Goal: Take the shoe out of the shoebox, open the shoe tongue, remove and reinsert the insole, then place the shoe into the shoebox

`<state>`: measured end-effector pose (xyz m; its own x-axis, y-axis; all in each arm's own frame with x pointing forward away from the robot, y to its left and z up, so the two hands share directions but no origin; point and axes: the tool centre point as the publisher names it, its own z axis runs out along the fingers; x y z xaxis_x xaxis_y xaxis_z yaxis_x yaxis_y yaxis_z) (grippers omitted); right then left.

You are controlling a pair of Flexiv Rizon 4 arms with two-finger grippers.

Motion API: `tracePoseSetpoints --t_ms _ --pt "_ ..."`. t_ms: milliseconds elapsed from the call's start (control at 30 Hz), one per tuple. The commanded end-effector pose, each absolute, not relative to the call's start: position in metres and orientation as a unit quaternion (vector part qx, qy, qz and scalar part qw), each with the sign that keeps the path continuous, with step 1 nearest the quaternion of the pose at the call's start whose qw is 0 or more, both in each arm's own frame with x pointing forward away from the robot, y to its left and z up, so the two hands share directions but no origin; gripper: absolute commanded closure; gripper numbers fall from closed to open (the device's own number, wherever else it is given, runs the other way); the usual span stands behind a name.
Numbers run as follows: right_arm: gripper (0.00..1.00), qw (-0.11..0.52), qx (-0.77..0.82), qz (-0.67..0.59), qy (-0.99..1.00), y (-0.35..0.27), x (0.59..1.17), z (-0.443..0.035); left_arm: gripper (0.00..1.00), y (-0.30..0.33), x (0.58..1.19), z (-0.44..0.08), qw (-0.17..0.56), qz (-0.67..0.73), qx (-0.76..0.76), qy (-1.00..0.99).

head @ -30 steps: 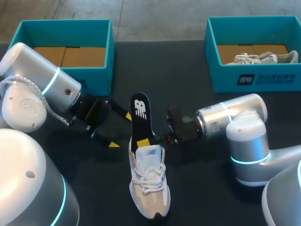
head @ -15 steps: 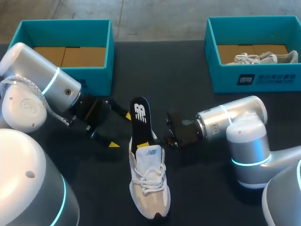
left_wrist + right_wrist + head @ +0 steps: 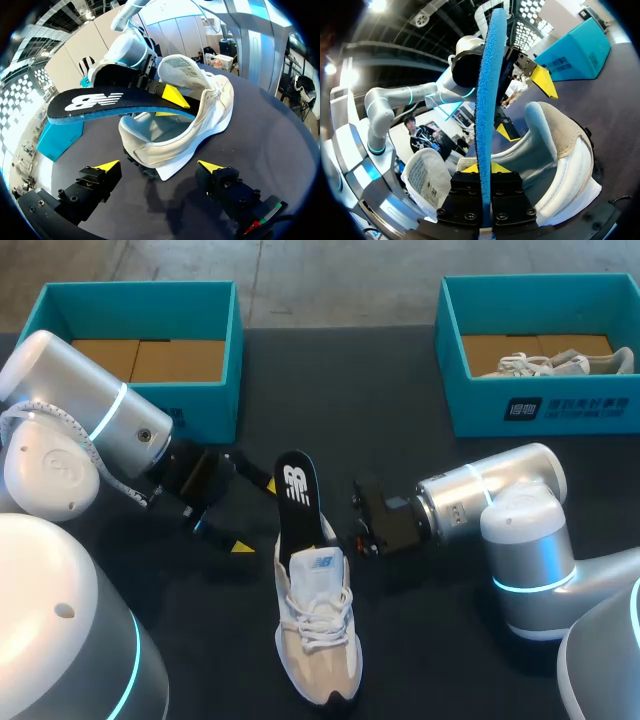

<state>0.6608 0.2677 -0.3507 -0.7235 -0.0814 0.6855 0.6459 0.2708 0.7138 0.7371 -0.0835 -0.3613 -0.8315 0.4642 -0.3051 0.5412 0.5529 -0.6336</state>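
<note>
1. While the right gripper (image 3: 485, 169) is clamped on the insole (image 3: 297, 490), one yellow tip on each face, the insole has sunk a little deeper into the shoe (image 3: 318, 640) than a second ago. Less of its black, logo-marked top now stands clear of the heel opening.
2. With it, the right arm's wrist has dropped slightly toward the shoe.
3. In the right wrist view the insole stands edge-on between the fingers, blue underside showing. Its front end goes down into the shoe's opening.
4. The shoe lies on the table (image 3: 220, 660) at the middle, upright on its sole with its toe toward the robot. It has not shifted.
5. The left gripper (image 3: 257, 517) has not moved. Its fingers are spread wide and hold nothing, just beside the shoe's heel and apart from it.
6. In the left wrist view the heel lies ahead of the spread fingers, with the insole slanting up out of it.
7. Both boxes sit as before at the far side: the left box (image 3: 215, 350) shows only its cardboard floor, and the right box (image 3: 540, 405) holds a second shoe (image 3: 560, 363).
</note>
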Motion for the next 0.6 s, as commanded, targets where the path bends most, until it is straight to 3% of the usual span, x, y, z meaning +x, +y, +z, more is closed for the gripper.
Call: tracePoseSetpoints --t_ms 33,167,600 --pt "0.7 0.309 -0.192 -0.576 -0.732 0.269 0.66 -0.348 0.0 -0.084 0.737 -0.361 0.051 -0.375 0.286 0.881" --pt "0.64 0.304 -0.189 -0.577 -0.734 0.27 0.663 -0.344 0.0 -0.084 0.737 -0.361 0.051 -0.375 0.286 0.881" --pt "0.69 0.294 -0.17 -0.58 -0.74 0.274 0.667 -0.334 0.0 -0.084 0.737 -0.361 0.051 -0.375 0.286 0.881"
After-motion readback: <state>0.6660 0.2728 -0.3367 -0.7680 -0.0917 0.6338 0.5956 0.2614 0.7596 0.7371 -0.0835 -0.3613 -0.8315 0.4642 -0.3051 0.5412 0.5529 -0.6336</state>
